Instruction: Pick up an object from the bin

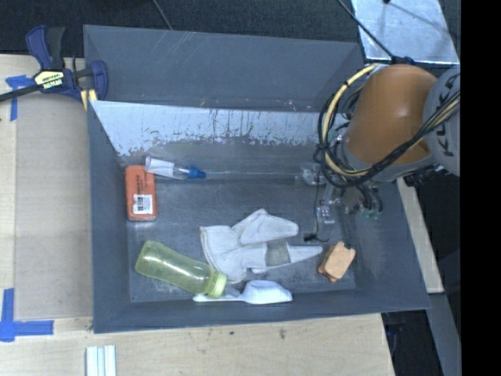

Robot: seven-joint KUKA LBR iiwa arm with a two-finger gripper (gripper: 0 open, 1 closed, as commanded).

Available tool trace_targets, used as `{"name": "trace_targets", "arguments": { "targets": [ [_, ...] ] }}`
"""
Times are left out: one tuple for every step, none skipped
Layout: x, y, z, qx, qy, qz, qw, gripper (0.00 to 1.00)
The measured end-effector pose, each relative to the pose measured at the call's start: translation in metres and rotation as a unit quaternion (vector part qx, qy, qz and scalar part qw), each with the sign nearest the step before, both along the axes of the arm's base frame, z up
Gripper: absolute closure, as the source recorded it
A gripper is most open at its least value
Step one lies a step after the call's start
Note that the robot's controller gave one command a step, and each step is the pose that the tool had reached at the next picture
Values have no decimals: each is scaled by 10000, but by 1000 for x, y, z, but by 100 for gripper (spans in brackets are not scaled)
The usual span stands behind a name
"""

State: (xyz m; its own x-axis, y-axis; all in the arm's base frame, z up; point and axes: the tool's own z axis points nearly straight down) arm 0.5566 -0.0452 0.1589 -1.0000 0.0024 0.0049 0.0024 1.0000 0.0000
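Tan chunk (337, 262), rough and spongy looking with uneven edges, sits on the bin (235, 69) floor near the front right corner. The gripper (322, 224) hangs just above and left of it, pointing down. Honestly can't tell how wide it's open, and nothing visible in its grasp. Behind it the wrist has a smooth rounded orange cover (391, 116) with looped cables (338, 143). Crumpled white cloth (246, 241) lies just left. Farther out: a yellow-green plastic bottle (176, 269) on its side, a flat orange block (141, 194) with a label, and a clear tube (172, 169).
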Motion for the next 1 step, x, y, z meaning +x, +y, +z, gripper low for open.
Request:
{"name": "trace_targets", "arguments": {
  "targets": [
    [2, 0, 5, -3, -42, 6, 10000, 0]
  ]
}}
